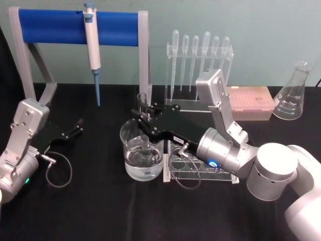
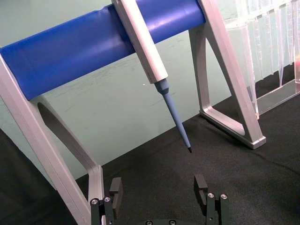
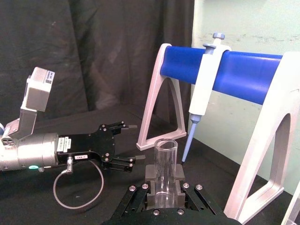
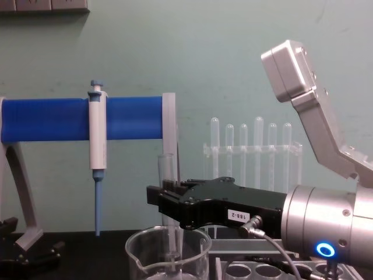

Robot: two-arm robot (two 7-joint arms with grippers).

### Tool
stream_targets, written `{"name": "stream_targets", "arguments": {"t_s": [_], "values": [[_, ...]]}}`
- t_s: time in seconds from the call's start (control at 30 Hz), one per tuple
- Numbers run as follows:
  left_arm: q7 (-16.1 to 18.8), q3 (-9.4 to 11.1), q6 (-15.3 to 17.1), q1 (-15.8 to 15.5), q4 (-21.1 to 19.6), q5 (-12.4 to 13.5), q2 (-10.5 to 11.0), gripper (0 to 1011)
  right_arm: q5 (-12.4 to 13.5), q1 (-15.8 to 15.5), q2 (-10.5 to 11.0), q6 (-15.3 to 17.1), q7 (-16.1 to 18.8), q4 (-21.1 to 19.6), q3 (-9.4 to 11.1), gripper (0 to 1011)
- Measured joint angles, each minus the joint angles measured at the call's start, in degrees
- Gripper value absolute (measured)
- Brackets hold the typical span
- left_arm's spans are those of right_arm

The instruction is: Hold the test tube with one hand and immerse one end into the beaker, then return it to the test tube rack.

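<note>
The single test tube (image 4: pixel 168 175) stands upright, pinched between the jaws of the right gripper (image 1: pixel 143 119), with its lower end down inside the one beaker (image 1: pixel 129 150), which holds clear liquid near the middle of the black counter (image 1: pixel 100 211). Just beside the beaker, under the right arm, lies one clear test tube rack (image 1: pixel 200 169). Behind stand six bulb-topped pipettes (image 1: pixel 200 50), and one blue-tipped pipette (image 1: pixel 93 45) hangs on the blue bar. The left gripper (image 1: pixel 77 126) rests well apart at the left, jaws spread.
</note>
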Motion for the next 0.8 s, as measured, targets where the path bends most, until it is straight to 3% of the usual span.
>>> {"name": "stream_targets", "arguments": {"t_s": [0.8], "values": [[0.0,0.0,0.0,0.0,0.0,0.0,0.0,1000,0.0,0.0,0.0,0.0,0.0,0.0,0.0,225]]}}
